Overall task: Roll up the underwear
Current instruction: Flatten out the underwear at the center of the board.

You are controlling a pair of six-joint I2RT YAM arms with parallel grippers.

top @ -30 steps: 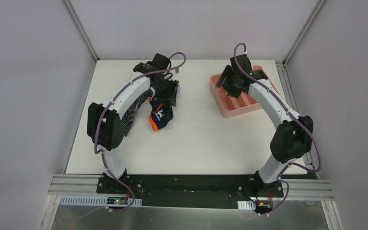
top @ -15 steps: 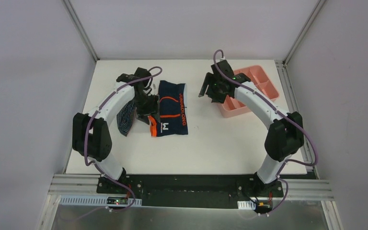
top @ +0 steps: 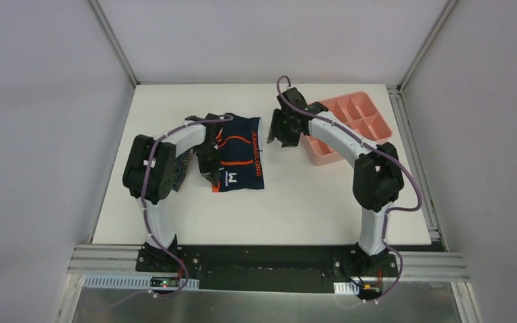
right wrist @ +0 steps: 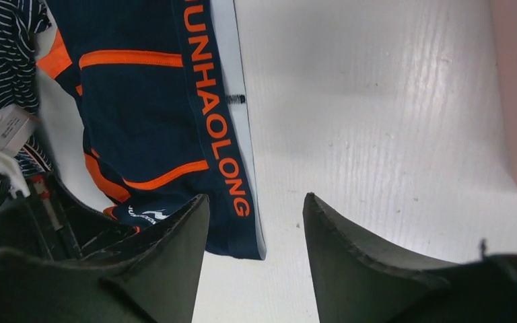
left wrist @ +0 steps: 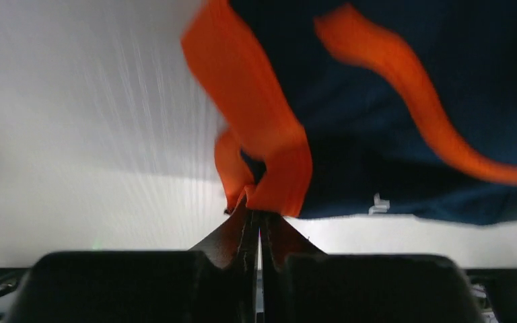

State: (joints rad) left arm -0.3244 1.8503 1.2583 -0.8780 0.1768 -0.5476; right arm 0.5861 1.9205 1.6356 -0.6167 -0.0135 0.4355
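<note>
The navy underwear point(top: 241, 153) with orange trim lies spread flat left of the table's middle, its lettered waistband toward the right. My left gripper point(top: 211, 176) is shut on its orange hem point(left wrist: 269, 168) at the near left corner, the cloth bunched at the fingertips point(left wrist: 257, 214). The striped underwear point(top: 184, 165) lies just left of it, mostly hidden under my left arm. My right gripper point(top: 274, 133) hangs open above the table just right of the waistband point(right wrist: 212, 108), with nothing between its fingers point(right wrist: 182, 249).
A pink compartment tray point(top: 323, 159) stands at the back right, partly under my right arm. The table's back edge and the enclosure walls are close behind the underwear.
The navy underwear went from bunched to spread flat. My left gripper opened, moved to the near left corner and shut on the orange hem. My right gripper came left from the tray toward the waistband.
</note>
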